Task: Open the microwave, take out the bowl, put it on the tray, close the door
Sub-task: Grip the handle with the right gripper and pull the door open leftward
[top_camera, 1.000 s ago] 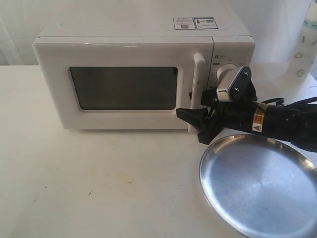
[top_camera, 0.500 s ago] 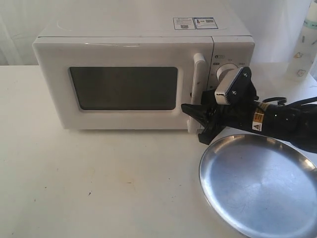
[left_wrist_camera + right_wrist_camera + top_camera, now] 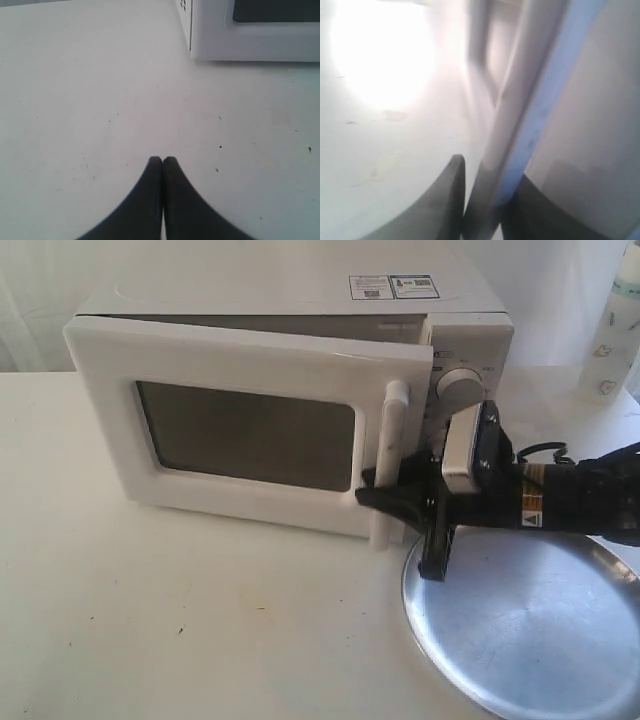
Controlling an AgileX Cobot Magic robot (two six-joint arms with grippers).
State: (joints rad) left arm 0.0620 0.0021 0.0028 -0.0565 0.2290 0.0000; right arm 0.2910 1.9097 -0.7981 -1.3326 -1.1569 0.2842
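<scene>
**Microwave** (image 3: 280, 295): at the back of the table (image 3: 100, 100). Likely heavy enough to stay put under a pull.

**Door** (image 3: 240, 360): ajar, its handle side swung forward. Stiff and hinged at the far side, so it probably turns easily. Best hold is the handle (image 3: 388, 465), a smooth hard bar that could slip.

**Right claw** (image 3: 400, 528): fingers straddle the handle low down. Pinching or merely hooking cannot be told, as the wrist view is blurred and glare-washed.

**Left claw** (image 3: 162, 160): closed, empty, over bare table.

**Tray** (image 3: 540, 630): near the door's free edge, partly cut off by the frame. Rigid and slick.

**Bowl**: not visible. Presumably it is inside, hidden by the door and its dark window. Ceramic would be light, breakable and glossy, and is best pinched at the rim.
</scene>
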